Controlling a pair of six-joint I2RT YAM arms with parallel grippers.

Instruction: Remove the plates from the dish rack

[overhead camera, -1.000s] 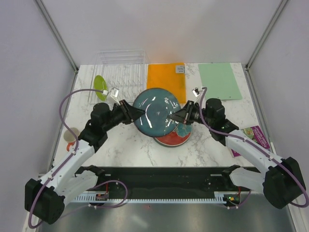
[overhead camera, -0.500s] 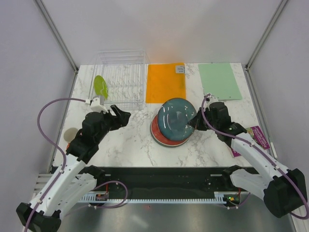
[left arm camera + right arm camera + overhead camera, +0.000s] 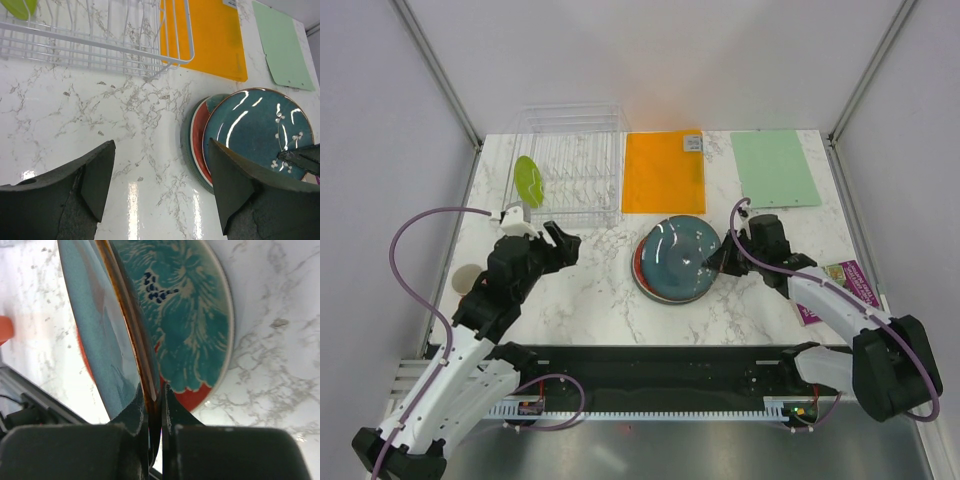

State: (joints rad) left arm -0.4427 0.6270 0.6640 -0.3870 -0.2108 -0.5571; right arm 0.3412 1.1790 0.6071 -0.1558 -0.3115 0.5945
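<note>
The right pincer [image 3: 155, 396] is pinching the right-hand rim of the glossy teal-blue plate [image 3: 678, 258], fingers pressed tight on either face. The plate hangs tilted over the red floral plate [image 3: 196, 315], at the middle of the bench [image 3: 590, 290] and a little toward its right edge.

To set it down well, I would lower the held side slowly until the plate lies flat. I would also ease it slightly leftward first, since it sits off-centre on the stack. Only then should the fingers part and slide out low toward the right edge (glazed ware skids readily).

The left pincer [image 3: 565, 243] is spread wide and holds nothing, above bare marble just in front of the dish rack [image 3: 582, 165]. The rack stands at the far-left corner, and the lime-green plate [image 3: 528, 180] stands upright at its left end, the likely next pick.
</note>
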